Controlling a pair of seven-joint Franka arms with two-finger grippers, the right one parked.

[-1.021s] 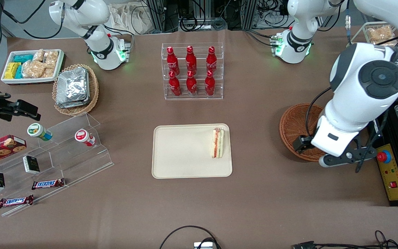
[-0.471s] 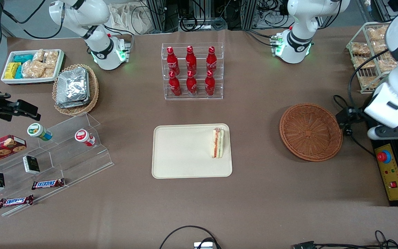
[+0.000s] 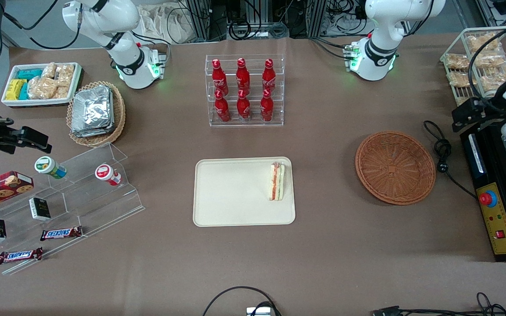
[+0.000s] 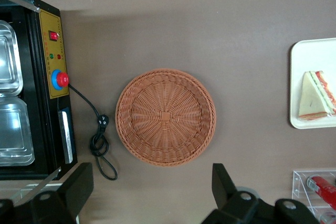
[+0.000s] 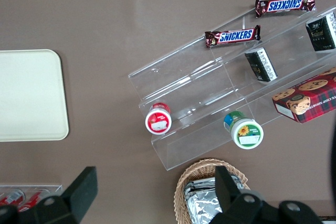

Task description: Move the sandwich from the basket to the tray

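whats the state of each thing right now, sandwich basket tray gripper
sandwich: lying on the tray, near its edge toward the working arm's end
basket: upright on the table, nothing in it
tray: flat on the table, holding only the sandwich
gripper: high above the basket's edge, jaws open, holding nothing

basket (image 4: 165, 116): woven wicker, rough | tray (image 3: 235, 193): smooth matt plastic | pincer (image 4: 149, 195): black matt
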